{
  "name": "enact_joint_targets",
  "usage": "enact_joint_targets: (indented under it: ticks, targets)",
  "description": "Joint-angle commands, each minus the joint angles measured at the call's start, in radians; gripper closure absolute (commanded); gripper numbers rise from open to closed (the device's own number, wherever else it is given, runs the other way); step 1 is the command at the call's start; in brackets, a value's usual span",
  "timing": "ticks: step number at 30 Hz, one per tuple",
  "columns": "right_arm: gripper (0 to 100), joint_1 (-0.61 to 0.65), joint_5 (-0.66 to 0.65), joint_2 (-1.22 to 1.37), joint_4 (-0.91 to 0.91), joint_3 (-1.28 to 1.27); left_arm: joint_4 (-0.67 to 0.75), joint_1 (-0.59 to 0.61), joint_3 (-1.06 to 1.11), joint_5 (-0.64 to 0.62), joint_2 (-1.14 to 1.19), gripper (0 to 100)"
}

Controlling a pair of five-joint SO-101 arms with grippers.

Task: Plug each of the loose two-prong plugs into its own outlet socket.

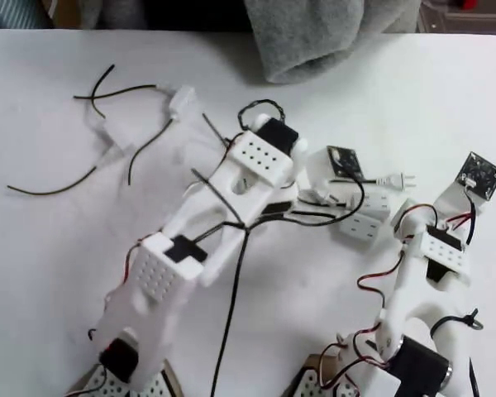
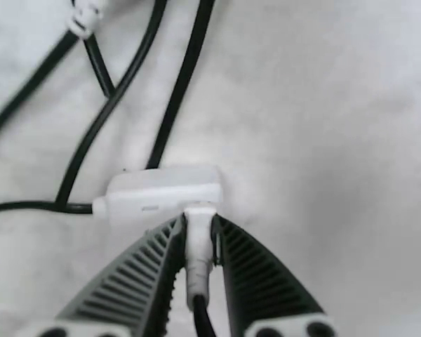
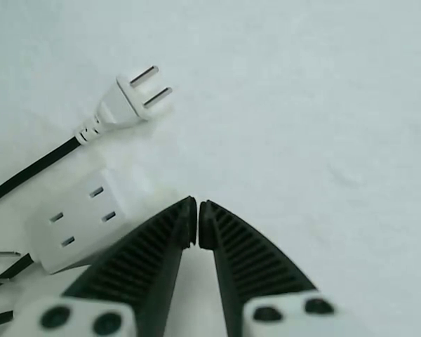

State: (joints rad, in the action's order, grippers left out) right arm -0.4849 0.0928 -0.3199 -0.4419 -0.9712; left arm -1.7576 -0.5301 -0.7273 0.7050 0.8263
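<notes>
My left gripper (image 2: pixel 198 228) is shut on a white two-prong plug (image 2: pixel 198 242), whose front end meets the edge of a white outlet socket (image 2: pixel 161 193). In the high view this arm stretches to the table's middle (image 1: pixel 260 157). My right gripper (image 3: pixel 197 210) is shut with nothing in it, beside a white outlet block (image 3: pixel 84 221) with empty slots. A loose white plug (image 3: pixel 130 102) lies just beyond that block, prongs bare. From above, the same plug (image 1: pixel 397 179) lies right of the block (image 1: pixel 365 217).
Black cords (image 2: pixel 112 91) run across the white table past the socket. Two more small white cord ends (image 1: pixel 182 101) (image 1: pixel 116 150) lie at the far left. A grey cloth (image 1: pixel 314 37) hangs over the back edge.
</notes>
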Motion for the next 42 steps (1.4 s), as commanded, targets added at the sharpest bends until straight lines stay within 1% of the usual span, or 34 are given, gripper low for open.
enact_joint_targets:
  ticks: [1,10,15,17,20,25,27,30,34,37,42]
  targets:
    - [97.5,0.008,0.0,-0.016,0.004,0.023,0.002,0.048,-0.003,-0.063,0.022,98]
    - [97.5,0.008,0.0,-0.016,0.004,0.023,0.028,0.082,-0.002,-0.239,0.056,98]
    - [97.5,0.008,0.0,-0.016,0.004,0.023,0.026,0.085,-0.005,-0.25,0.142,97]
    - [97.5,0.008,0.0,-0.016,0.004,0.023,-0.002,0.081,-0.04,-0.25,0.136,97]
    - [97.5,0.008,0.0,-0.016,0.004,0.023,-0.028,0.084,-0.117,-0.272,0.105,91]
    - [97.5,0.01,0.0,-0.016,0.004,0.023,-0.028,0.107,-0.175,-0.471,-0.016,76]
    - [97.4,0.01,0.0,-0.016,0.004,0.023,-0.028,0.107,-0.17,-0.491,-0.073,71]
    - [97.4,0.01,-0.002,-0.016,0.004,0.023,-0.028,0.107,-0.169,-0.497,-0.131,70]
    - [97.4,0.01,-0.002,-0.016,0.004,0.023,-0.025,0.127,-0.166,-0.519,-0.133,70]
    - [97.4,0.01,-0.002,-0.016,0.004,0.023,-0.018,0.159,-0.157,-0.603,-0.076,70]
    - [97.4,0.01,-0.002,-0.016,0.004,0.023,-0.02,0.189,-0.157,-0.654,0.031,70]
